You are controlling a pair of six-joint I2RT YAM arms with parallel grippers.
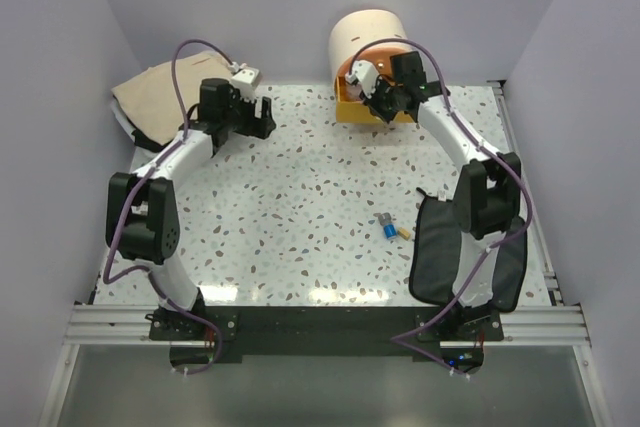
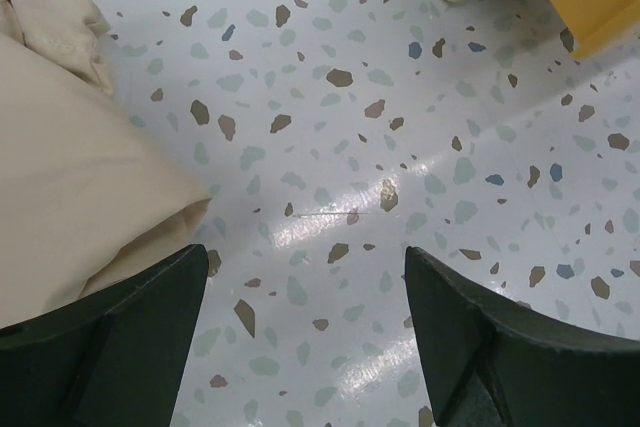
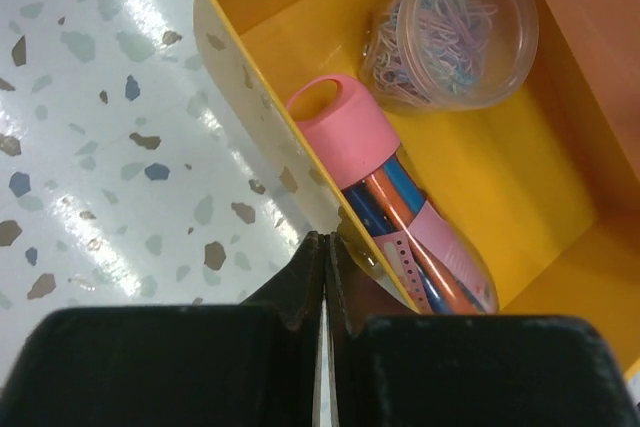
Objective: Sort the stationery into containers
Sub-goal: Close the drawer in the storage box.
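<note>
Pink tube (image 3: 400,212) in the drawer (image 3: 500,177) is partly hidden behind the right gripper (image 3: 322,247), pressed together; left gripper (image 2: 305,292) stands spread.

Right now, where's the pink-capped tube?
Right wrist view: the pink-capped tube lies in the yellow drawer, beside the clear pot of paper clips.

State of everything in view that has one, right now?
drawer: pulled out
pink-capped tube: capped, lying in drawer
clip pot: in drawer
left gripper: open, empty
right gripper: shut, empty
black pouch: lying on table
blue and yellow pieces: loose on table
</note>
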